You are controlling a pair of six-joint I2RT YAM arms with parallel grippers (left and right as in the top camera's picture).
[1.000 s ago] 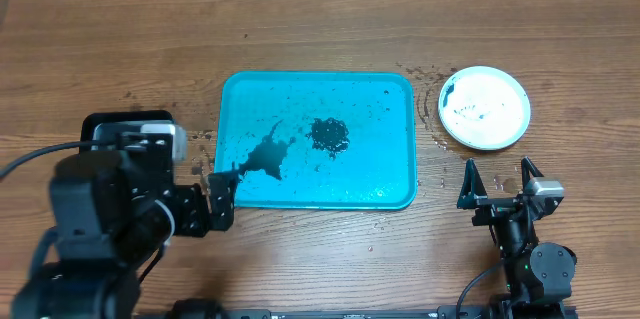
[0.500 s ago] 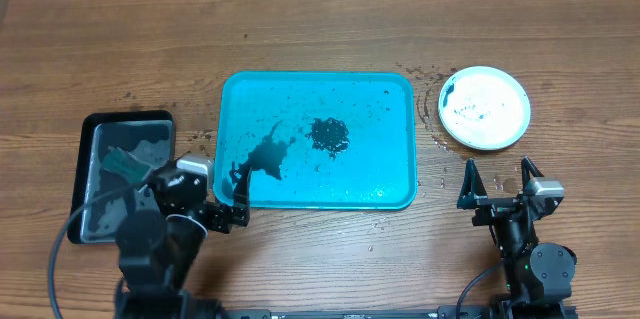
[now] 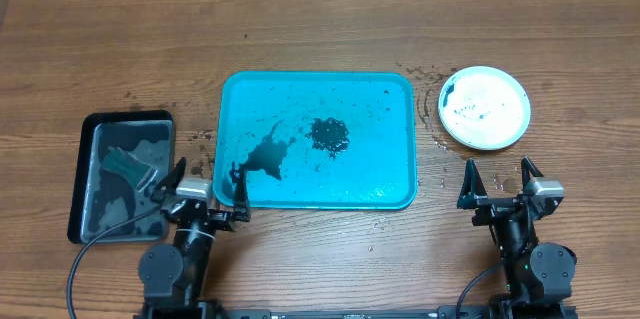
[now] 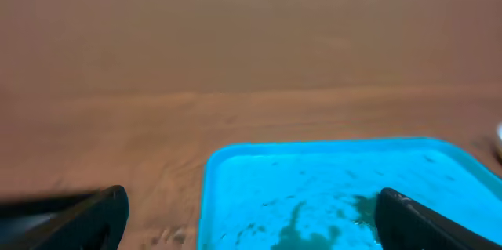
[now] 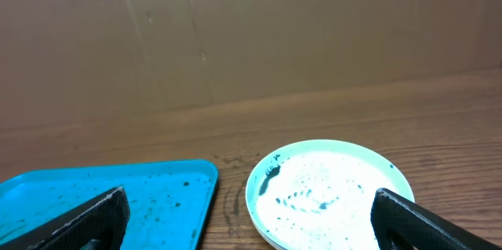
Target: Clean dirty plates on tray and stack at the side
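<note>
Two empty: left gripper (image 3: 209,171) spread wide, right gripper (image 3: 497,166) spread wide | smeared white plate (image 3: 485,107) right of turquoise tray (image 3: 370,164)

You're seeing the smeared turquoise tray (image 3: 318,139) lying mid-table, a speckled white plate (image 3: 485,107) sitting beside its right corner.

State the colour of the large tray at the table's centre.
The tray is turquoise-blue; the overhead view shows it best.
</note>
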